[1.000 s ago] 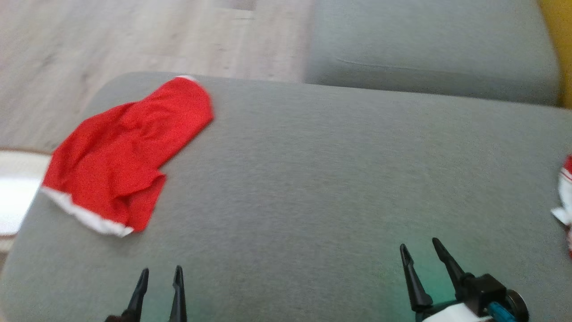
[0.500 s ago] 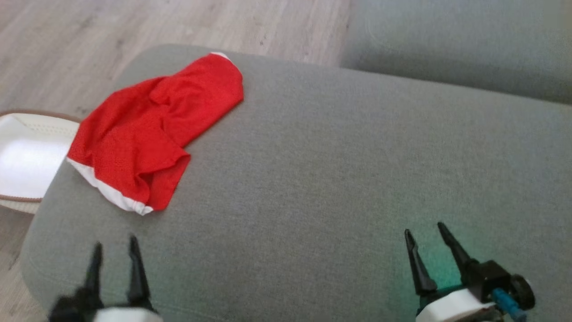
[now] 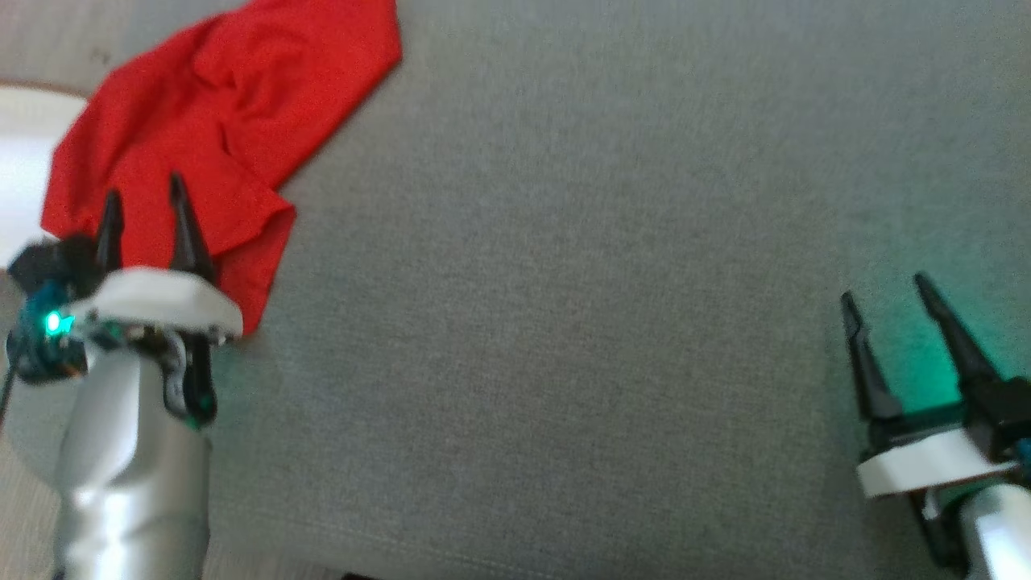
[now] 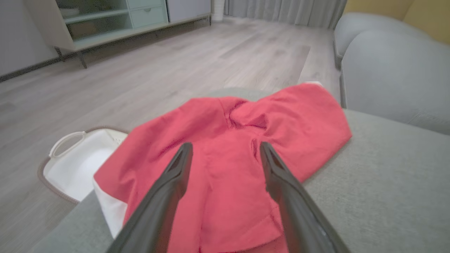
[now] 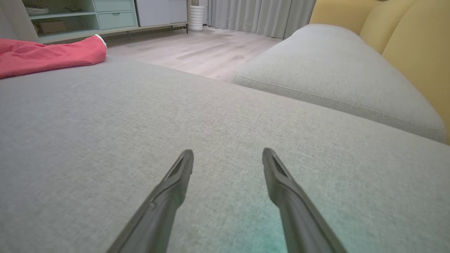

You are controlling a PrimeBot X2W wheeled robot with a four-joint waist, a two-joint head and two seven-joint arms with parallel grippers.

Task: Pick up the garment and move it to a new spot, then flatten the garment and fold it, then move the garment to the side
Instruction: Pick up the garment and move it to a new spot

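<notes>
The garment (image 3: 217,113) is a crumpled red cloth with a white band, lying at the far left corner of the grey cushion (image 3: 564,282). Over its near edge hangs my left gripper (image 3: 142,197), open, with nothing between its fingers. In the left wrist view the garment (image 4: 239,147) spreads under and beyond the left gripper (image 4: 225,149), its white band hanging at the cushion's edge. My right gripper (image 3: 884,288) stands open over bare cushion at the right. From the right wrist view the garment (image 5: 49,54) lies far off to the left, and the right gripper (image 5: 227,154) holds nothing.
A white basket (image 4: 75,161) with a brown rim stands on the wood floor just left of the cushion. A second grey cushion (image 5: 334,77) lies beyond a gap, with a yellow backrest (image 5: 415,45) to the right. A low cabinet (image 4: 105,21) stands across the floor.
The head camera has tipped down, shifting the whole picture. My left arm has reached forward, so its open fingers now lie over the garment's near edge. The right gripper stays open.
</notes>
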